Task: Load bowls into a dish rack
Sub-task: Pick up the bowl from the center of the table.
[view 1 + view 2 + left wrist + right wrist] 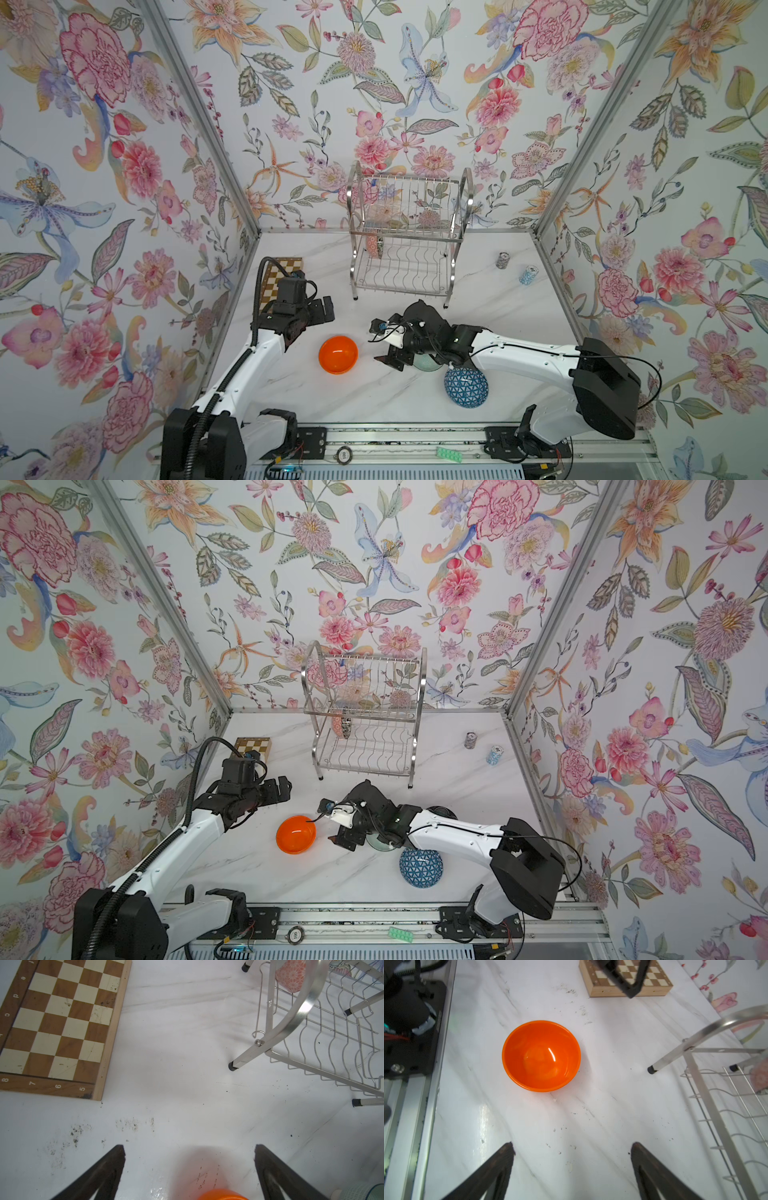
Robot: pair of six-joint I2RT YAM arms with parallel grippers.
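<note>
Orange glossy round bowl (541, 1056) sits upright, left of centre; right gripper (573, 1148) faces it, jaws spread, presumably for a rim grasp. Left gripper (189, 1152): jaws spread, empty.

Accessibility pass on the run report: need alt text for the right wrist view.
An empty orange bowl sits upright on a white marble table, ahead of the open, empty right claw. A chessboard lies beyond the bowl; a corner of a chrome dish rack stands to one side.
</note>
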